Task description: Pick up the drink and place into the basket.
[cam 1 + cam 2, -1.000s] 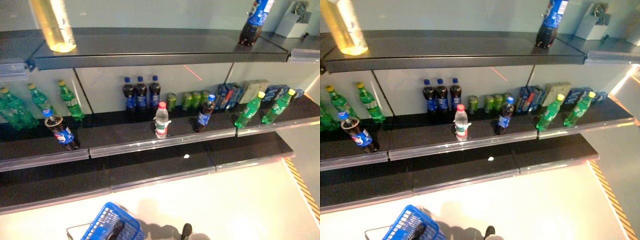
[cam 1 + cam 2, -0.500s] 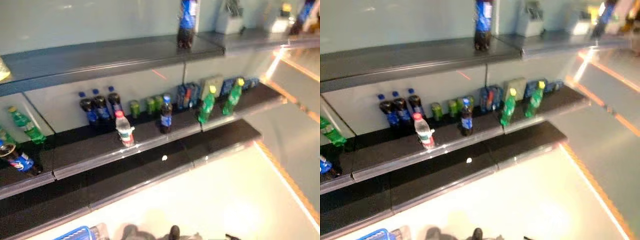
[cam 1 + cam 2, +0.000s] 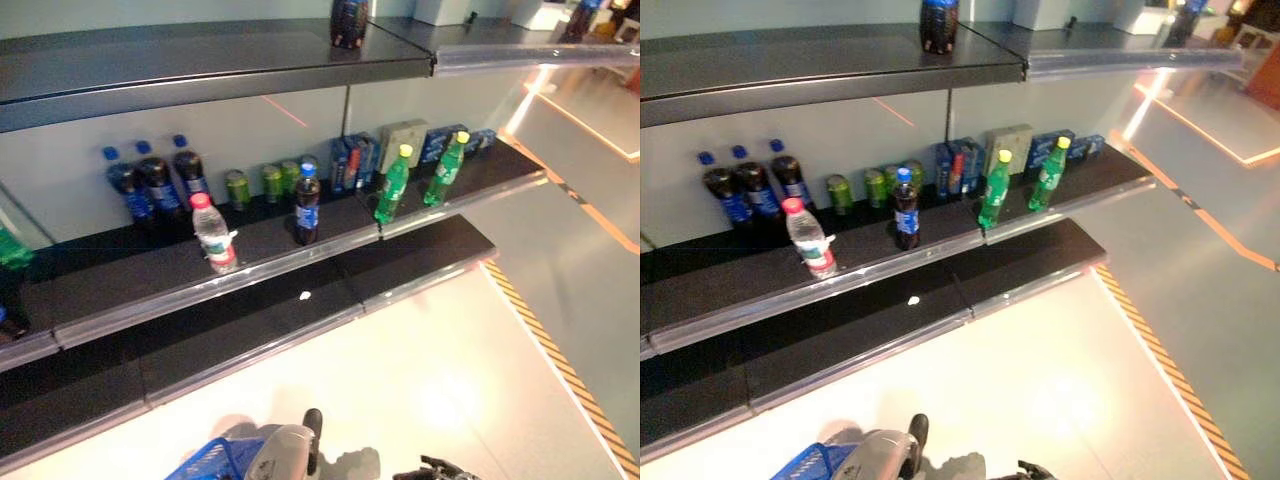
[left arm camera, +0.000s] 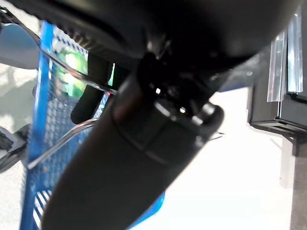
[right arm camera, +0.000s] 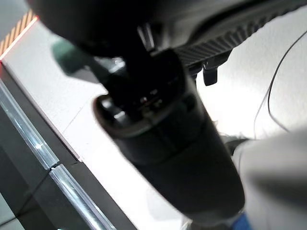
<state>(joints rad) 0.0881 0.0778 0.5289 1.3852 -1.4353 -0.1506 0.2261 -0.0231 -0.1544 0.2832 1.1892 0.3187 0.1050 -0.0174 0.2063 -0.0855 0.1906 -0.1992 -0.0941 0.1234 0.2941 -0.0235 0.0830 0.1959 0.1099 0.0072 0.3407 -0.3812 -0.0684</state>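
Nearest, at the bottom edge of the eye views: blue basket (image 3: 215, 463), only its top corner showing, on the pale floor (image 3: 440, 380). Left wrist view shows the basket's blue mesh wall with its wire handle (image 4: 57, 139) and something green inside, too blurred to identify. Left hand (image 4: 144, 139) fills that view as a dark bulk just beside the basket; can't tell whether its fingers are straight or curled, or whether it holds the handle. Right hand (image 5: 163, 129) also a dark bulk in its own wrist view, over floor near a shelf edge; finger state can't be told, nothing seen in it.

Past the basket: low black shelf (image 3: 250, 315) with a small white scrap (image 3: 305, 295) on it.

Above and behind that, the middle shelf (image 3: 140, 300). At its front edge a clear water bottle (image 3: 213, 233) with a red cap, upright. Just right of it a dark cola bottle (image 3: 307, 205) with a blue cap, upright. Further right, two green soda bottles (image 3: 392, 185) with yellow caps. Behind the water bottle, against the back wall, three dark cola bottles (image 3: 150, 185) in a row, then green cans (image 3: 265, 184), then blue cartons (image 3: 350, 163) and a grey box (image 3: 402, 140).

Farthest: top shelf (image 3: 200, 70) with one dark bottle (image 3: 347, 22), cut off by the frame.
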